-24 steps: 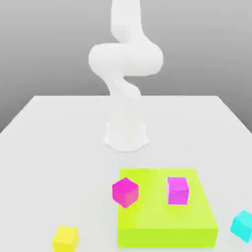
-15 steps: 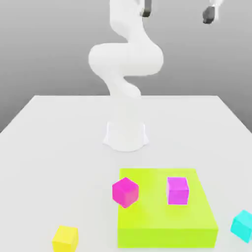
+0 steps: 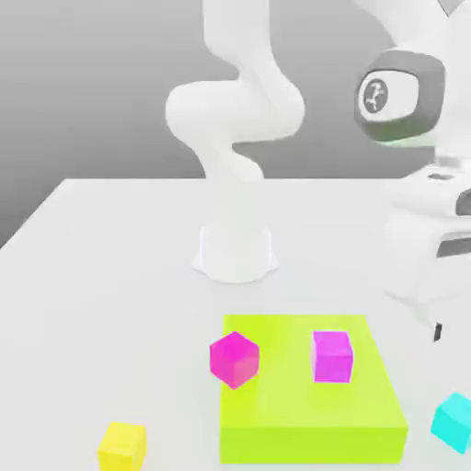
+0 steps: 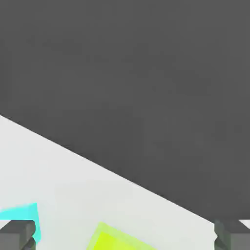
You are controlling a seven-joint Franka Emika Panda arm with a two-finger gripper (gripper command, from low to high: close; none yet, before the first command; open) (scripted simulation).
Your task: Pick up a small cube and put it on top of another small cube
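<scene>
The jaws are seen spread wide in the hand view, with nothing held between them. The cyan cube [image 3: 453, 421] is seen on the white surface [image 3: 110, 276], at the exterior view's right, beside the lime block [image 3: 308, 414]. A magenta cube [image 3: 332, 356] rests on that block; another [image 3: 234, 359] is at its edge. The hand [image 3: 440, 248] is above the cyan cube.

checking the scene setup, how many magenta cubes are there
2. One magenta cube sits at the edge of the lime slab, toward the exterior view's left; the other magenta cube stands on top of the slab. None looks hidden.
</scene>
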